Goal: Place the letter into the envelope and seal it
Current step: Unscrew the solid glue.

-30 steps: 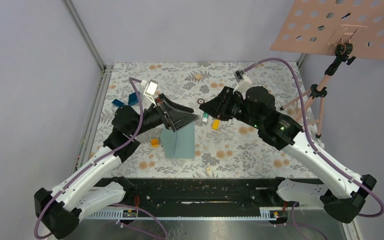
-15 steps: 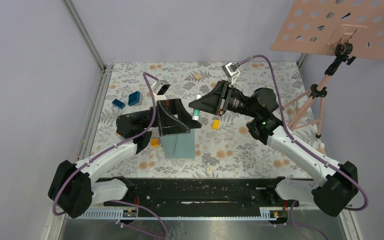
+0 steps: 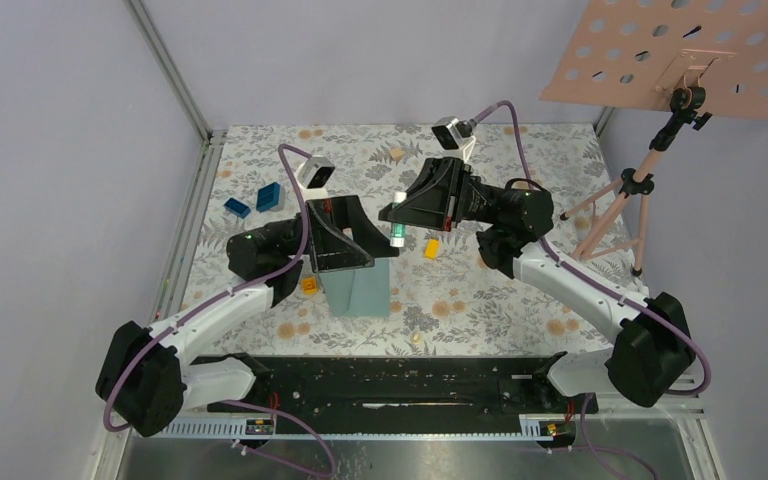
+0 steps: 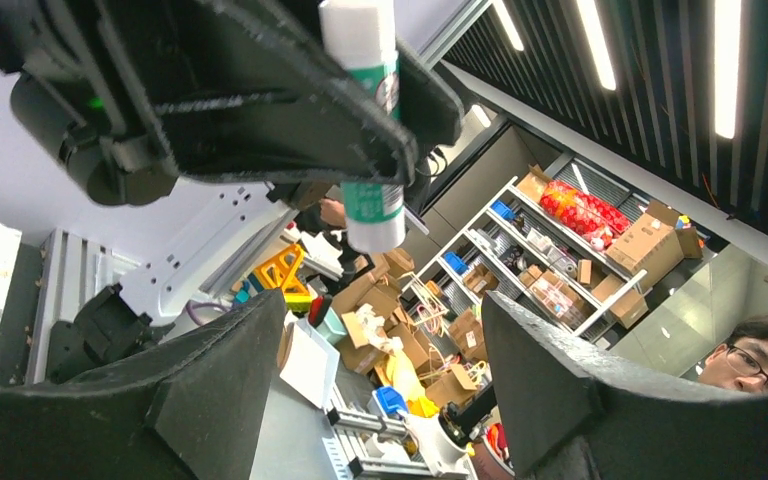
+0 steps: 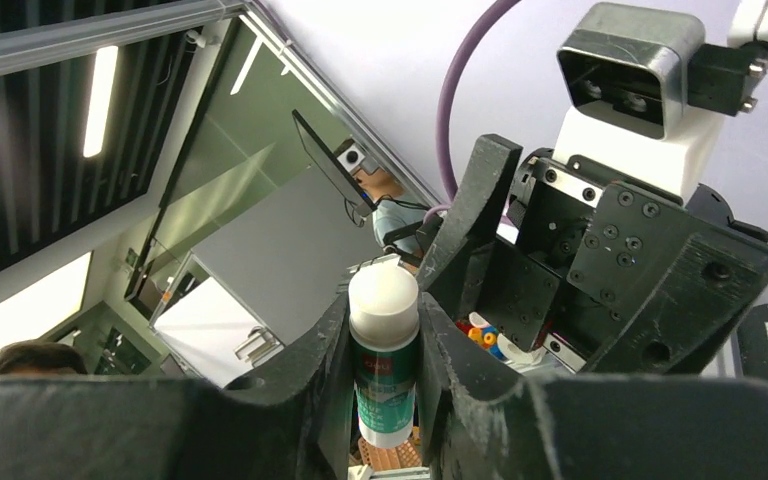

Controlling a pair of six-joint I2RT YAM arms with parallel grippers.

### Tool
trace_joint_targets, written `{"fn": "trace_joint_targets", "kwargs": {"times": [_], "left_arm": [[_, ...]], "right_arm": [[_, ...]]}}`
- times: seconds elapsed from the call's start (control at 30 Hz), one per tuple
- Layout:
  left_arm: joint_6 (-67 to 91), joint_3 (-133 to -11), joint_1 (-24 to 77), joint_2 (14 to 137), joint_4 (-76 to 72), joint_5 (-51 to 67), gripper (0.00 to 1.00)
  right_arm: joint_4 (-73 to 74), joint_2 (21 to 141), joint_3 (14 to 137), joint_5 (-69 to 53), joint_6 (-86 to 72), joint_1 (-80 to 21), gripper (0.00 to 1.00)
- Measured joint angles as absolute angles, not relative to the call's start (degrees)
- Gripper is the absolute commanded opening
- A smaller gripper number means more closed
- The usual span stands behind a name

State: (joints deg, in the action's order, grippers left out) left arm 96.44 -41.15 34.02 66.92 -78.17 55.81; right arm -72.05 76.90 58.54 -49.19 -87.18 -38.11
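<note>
Sealing stage, by the look. Right gripper (image 5: 384, 335) jaws are pinched on a glue stick (image 5: 384, 370), raised above the envelope's (image 3: 360, 292) far edge. Left gripper (image 4: 380, 370) jaws are wide apart and empty, facing the stick's free end. Envelope lies flat under the left gripper. Letter not visible, possibly inside. Next: left jaws close squarely on the free end, likely to uncap.
</note>
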Motion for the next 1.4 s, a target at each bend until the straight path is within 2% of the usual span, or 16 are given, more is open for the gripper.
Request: {"fn": "trace_joint_targets", "kwargs": {"times": [0.2,0.5,0.7,0.9,0.93,1.07,1.1,1.27,1.4], "left_arm": [[96.47,-45.08,35.53,67.92,-78.72,53.93,0.69],[96.47,-46.57,36.84,70.02,-79.2,52.56,0.57],[96.55,-48.34,38.46,70.98,-79.26,52.47,0.39],[96.68,-48.77,39.11,71.75,-79.31,52.56,0.39],[96.73,-48.77,39.11,71.75,-79.26,52.58,0.35],[96.92,-48.77,39.11,71.9,-78.91,52.71,0.03],[97.23,-48.77,39.11,71.99,-78.96,52.69,0.0],[97.65,-48.77,39.09,72.01,-79.02,52.64,0.0],[97.71,-48.62,38.72,72.01,-79.02,52.69,0.0]], "right_arm": [[-75.24,79.13,60.4,-49.63,-89.03,-39.24,0.0],[-77.1,80.14,60.99,-50.26,-89.27,-40.47,0.0],[-77.56,80.99,61.12,-50.02,-89.34,-40.84,0.0],[-78.08,81.52,61.65,-50.02,-89.43,-40.88,0.0],[-78.15,81.62,61.67,-50.0,-89.41,-40.88,0.0],[-78.17,81.71,61.69,-49.41,-89.38,-41.01,0.0],[-78.28,81.71,61.69,-49.47,-89.36,-41.08,0.0],[-77.58,81.56,61.67,-49.21,-88.4,-41.1,0.0],[-69.56,78.41,61.3,-48.8,-82.83,-41.1,0.0]]}}
